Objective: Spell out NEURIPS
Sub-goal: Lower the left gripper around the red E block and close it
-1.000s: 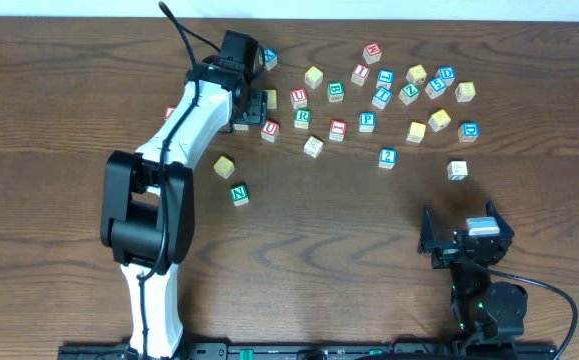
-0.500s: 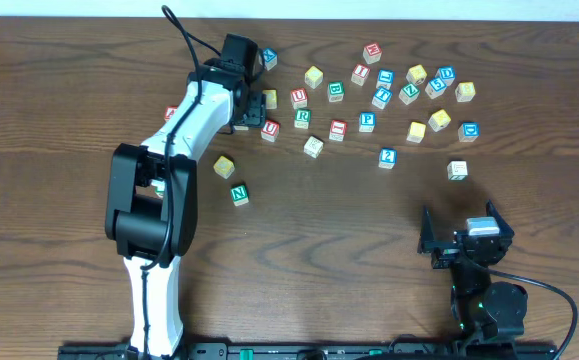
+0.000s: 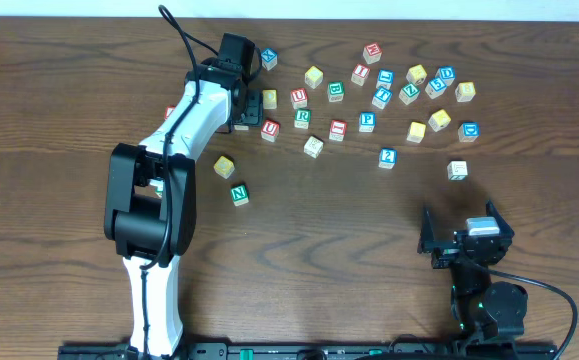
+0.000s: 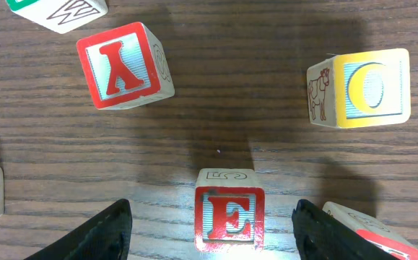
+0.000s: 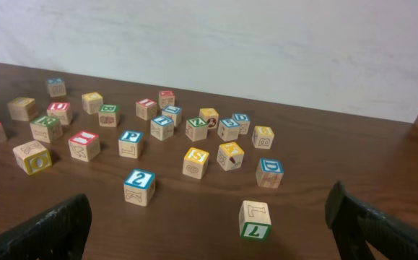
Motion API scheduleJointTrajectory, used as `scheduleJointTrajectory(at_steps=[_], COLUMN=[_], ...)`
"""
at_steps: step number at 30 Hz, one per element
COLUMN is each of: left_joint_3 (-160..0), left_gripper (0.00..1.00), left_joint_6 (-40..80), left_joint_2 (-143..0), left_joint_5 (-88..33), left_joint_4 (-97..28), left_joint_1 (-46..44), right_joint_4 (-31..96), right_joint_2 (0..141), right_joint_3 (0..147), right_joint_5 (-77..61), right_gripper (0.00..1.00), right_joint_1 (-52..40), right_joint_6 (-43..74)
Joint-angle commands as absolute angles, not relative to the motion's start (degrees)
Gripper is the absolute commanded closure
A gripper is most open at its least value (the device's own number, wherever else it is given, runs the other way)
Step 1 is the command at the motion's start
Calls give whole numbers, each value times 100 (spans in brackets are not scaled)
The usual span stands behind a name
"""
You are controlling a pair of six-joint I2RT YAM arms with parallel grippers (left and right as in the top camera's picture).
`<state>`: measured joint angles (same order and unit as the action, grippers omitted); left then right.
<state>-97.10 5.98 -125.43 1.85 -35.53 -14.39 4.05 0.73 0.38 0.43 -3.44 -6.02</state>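
A red E cube [image 4: 229, 214] stands on the table between the fingers of my left gripper [image 4: 210, 225]. The gripper is open, with a gap on each side of the cube. In the overhead view the left gripper [image 3: 240, 116] is at the far left of the cube cluster and its wrist hides the E. A green N cube [image 3: 239, 194] and a yellow cube [image 3: 224, 166] sit nearer the front. Green R [image 3: 302, 118], red U [image 3: 298, 98] and blue P [image 3: 367, 121] lie in the cluster. My right gripper [image 3: 466, 243] rests open at the front right, holding nothing.
Other letter cubes are scattered across the back of the table [image 3: 69, 120]. A red-framed cube [image 4: 122, 65] and a yellow-framed cube [image 4: 367, 88] lie just beyond the E, and another cube [image 4: 360, 225] touches the left gripper's right finger. A green 7 cube [image 5: 255, 219] sits ahead of the right gripper.
The left arm's elbow has shifted slightly while its gripper stays over the same spot. The right arm and the cubes have not moved.
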Motion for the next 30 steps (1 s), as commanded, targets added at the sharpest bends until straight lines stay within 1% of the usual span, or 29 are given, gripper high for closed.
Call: scheduleJointTrajectory(at_steps=[1, 18, 20, 22, 30], left_joint_3=[-9876, -9876, -9876, -9876, -9876], left_gripper=[30, 30, 34, 34, 32], left_joint_6=[626, 626, 626, 626, 624], left_joint_2=[-12709, -12715, -12715, -12733, -12886], left_joint_5=[191, 43, 43, 40, 45], left_joint_4=[-3564, -3553, -3553, -3551, -3546], left_joint_1=[-1404, -1404, -1404, -1406, -1404], right_joint_4=[434, 434, 434, 432, 434], right_joint_2=[56, 56, 56, 56, 56], right_joint_3=[32, 32, 32, 32, 32], right_joint_5=[47, 47, 47, 47, 45], right_gripper=[1, 1, 1, 1, 1], right_joint_1=[-294, -294, -294, -294, -294], right_joint_6=[-517, -517, -517, -519, -517])
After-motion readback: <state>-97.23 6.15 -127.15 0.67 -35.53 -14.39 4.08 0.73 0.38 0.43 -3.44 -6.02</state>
